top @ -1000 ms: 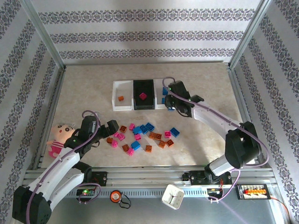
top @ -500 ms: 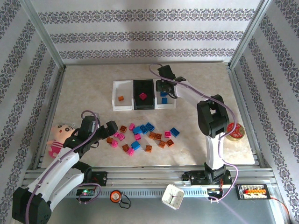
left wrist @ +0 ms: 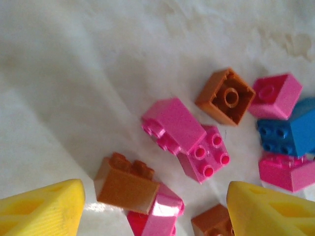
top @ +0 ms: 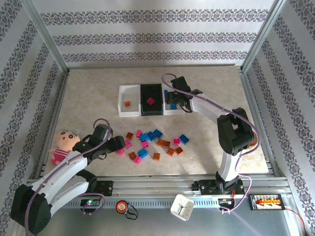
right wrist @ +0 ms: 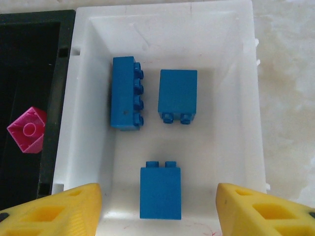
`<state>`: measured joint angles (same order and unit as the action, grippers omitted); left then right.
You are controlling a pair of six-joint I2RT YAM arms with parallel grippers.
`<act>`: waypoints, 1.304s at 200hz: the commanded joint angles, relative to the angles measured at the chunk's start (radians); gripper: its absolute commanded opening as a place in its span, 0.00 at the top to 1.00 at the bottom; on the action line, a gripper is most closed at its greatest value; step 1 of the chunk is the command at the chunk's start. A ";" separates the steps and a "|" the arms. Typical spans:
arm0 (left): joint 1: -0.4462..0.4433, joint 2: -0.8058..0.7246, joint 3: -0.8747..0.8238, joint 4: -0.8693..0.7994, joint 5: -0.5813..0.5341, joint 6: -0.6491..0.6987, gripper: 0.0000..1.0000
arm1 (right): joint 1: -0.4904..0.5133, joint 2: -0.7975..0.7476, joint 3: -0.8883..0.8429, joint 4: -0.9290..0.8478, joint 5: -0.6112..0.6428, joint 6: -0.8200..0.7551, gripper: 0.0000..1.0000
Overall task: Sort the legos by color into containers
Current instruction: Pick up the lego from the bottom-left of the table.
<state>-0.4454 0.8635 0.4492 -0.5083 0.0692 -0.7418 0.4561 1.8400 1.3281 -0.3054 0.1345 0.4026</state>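
Loose legos (top: 153, 142) in orange-brown, pink and blue lie mid-table. My left gripper (top: 116, 144) is low over the pile's left edge. In the left wrist view it (left wrist: 155, 216) is open, its fingers either side of an orange-brown brick (left wrist: 127, 184) that leans on a pink brick (left wrist: 160, 219). Neither finger touches them. The containers stand in a row: a left white bin (top: 123, 93) with one orange brick, a black bin (top: 151, 91) with one pink brick (right wrist: 28, 129), and a right white bin (right wrist: 221, 59). My right gripper (right wrist: 160, 216) hangs open over that bin, where three blue bricks (right wrist: 160, 191) lie.
A pink-dressed doll (top: 63, 145) lies at the left table edge beside my left arm. A white cup (top: 181, 206) sits on the front rail below the table. Metal frame posts run along both sides. More pink, blue and orange bricks (left wrist: 275, 123) crowd just right of my left gripper.
My right gripper has opened over the right white bin, and the blue brick it carried now lies there. My left gripper has moved down over the pile's edge, with its jaws narrowing.
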 commanded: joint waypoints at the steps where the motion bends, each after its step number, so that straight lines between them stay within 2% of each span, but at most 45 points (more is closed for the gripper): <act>1: -0.049 0.021 0.011 -0.067 -0.081 0.001 0.25 | 0.009 -0.034 -0.043 0.041 -0.020 0.038 0.38; 46: -0.050 0.079 0.002 0.000 -0.114 0.021 0.28 | 0.007 -0.041 -0.059 0.045 -0.020 0.041 0.38; 119: -0.049 0.242 -0.012 0.167 -0.105 -0.007 0.47 | 0.004 -0.059 -0.073 0.051 -0.018 0.042 0.38; 153: -0.046 0.306 0.015 0.198 -0.130 0.016 0.47 | 0.001 -0.062 -0.075 0.051 -0.021 0.041 0.38; 180: -0.045 0.343 0.029 0.208 -0.148 0.030 0.58 | -0.001 -0.068 -0.081 0.053 -0.019 0.039 0.38; 237: -0.044 0.289 0.046 0.175 -0.128 0.030 0.74 | -0.010 -0.094 -0.104 0.063 -0.019 0.044 0.38; 261: -0.044 0.223 0.111 0.110 -0.113 0.044 0.77 | -0.012 -0.115 -0.117 0.069 -0.027 0.051 0.38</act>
<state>-0.4847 1.1549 0.4751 -0.3389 -0.0540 -0.7280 0.4534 1.7763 1.2327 -0.2516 0.1184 0.4248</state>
